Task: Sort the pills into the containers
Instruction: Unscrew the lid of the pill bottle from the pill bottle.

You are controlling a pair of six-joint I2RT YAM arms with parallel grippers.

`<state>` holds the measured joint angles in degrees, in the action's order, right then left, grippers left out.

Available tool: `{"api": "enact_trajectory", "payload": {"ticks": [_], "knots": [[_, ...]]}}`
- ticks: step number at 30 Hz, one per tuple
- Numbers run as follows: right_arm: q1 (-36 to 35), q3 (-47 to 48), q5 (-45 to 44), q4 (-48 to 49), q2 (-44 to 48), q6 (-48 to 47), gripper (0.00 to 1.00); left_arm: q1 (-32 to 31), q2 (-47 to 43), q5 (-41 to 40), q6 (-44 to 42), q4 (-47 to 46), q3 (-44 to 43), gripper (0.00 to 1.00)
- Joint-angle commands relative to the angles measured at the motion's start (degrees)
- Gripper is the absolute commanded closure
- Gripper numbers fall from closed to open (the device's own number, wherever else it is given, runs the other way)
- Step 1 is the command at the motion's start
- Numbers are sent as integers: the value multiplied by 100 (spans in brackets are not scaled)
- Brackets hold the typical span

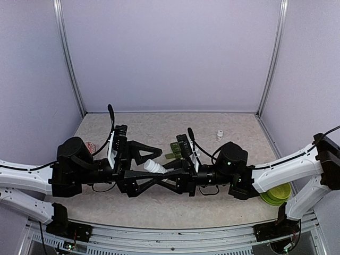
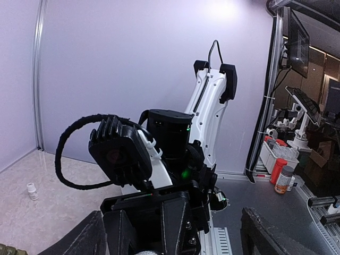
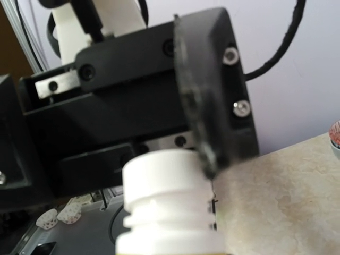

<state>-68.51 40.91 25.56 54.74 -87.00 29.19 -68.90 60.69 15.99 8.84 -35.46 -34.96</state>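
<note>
A white pill bottle (image 1: 154,167) hangs above the middle of the table, its cap turned to the left. My right gripper (image 1: 171,171) is shut on the bottle's body; in the right wrist view the capped bottle (image 3: 170,204) fills the lower middle. My left gripper (image 1: 150,169) is open, one finger on each side of the cap. One left finger (image 3: 204,106) stands right against the cap's side; I cannot tell if it touches. In the left wrist view the left fingers (image 2: 263,234) frame the right gripper's body. No loose pills show.
A green container (image 1: 174,150) lies behind the grippers. A small white bottle (image 1: 219,134) stands at the back right, also seen in the left wrist view (image 2: 32,191). A green bowl (image 1: 276,194) sits at the right, a red-and-white item (image 1: 91,147) at the left.
</note>
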Motion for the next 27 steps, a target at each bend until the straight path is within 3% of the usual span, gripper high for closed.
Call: {"api": "enact_trajectory", "payload": {"ticks": [1, 5, 18, 27], "knots": [[-40, -74, -196, 116, 260, -116, 89, 15, -15, 18, 52, -13, -17, 16], [-40, -9, -139, 11, 304, -193, 88, 18, 18, -15, 71, 8, -37, 17], [-40, -78, -222, -8, 371, -203, 89, 29, -13, -113, 109, 135, -37, 43], [-31, -134, -244, -56, 498, -246, 89, 79, -14, -168, 227, 123, -11, 55]]}}
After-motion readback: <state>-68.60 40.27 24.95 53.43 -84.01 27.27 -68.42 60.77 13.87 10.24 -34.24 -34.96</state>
